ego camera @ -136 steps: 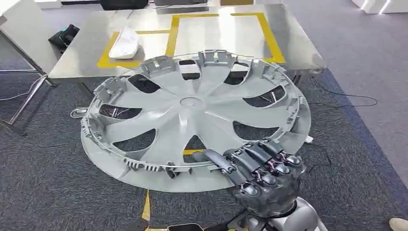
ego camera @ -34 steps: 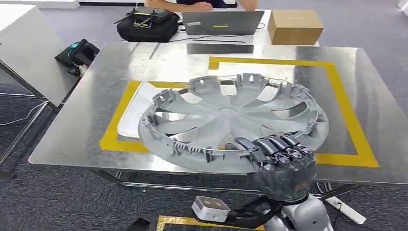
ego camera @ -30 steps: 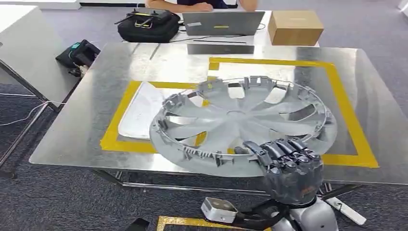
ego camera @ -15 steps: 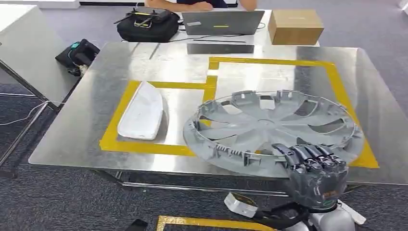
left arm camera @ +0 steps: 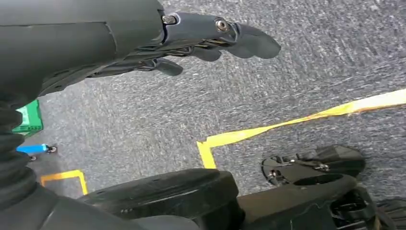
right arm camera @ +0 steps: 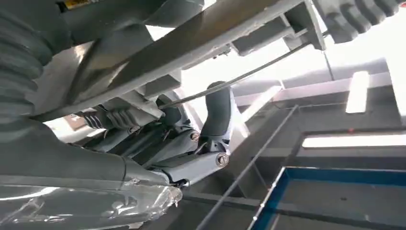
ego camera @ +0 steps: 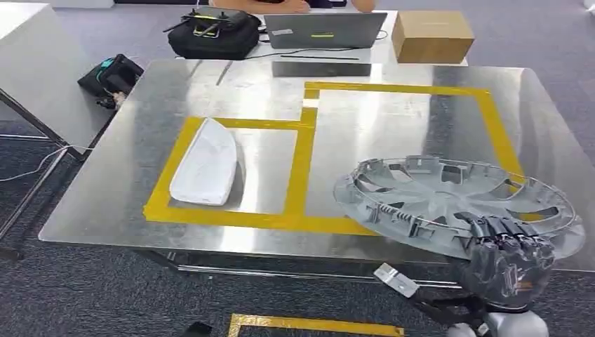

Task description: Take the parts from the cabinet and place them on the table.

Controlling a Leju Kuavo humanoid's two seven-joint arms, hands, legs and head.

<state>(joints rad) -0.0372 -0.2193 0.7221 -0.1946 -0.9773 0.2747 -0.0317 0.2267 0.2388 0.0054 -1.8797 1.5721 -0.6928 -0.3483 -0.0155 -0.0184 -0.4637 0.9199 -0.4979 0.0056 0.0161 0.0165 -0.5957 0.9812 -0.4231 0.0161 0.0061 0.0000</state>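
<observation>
While the steel table (ego camera: 210,91) is sitting ahead of me, I am aiming for its right taped square (ego camera: 491,116). The grey wheel cover (ego camera: 449,200) is hanging tilted over that square's near corner, jutting past the table edge. My right hand (ego camera: 505,263) is clamping its near rim, so I am planning to level it before releasing. My left hand (left arm camera: 158,45) is dangling over carpet, fingers loosely apart, holding nothing.
</observation>
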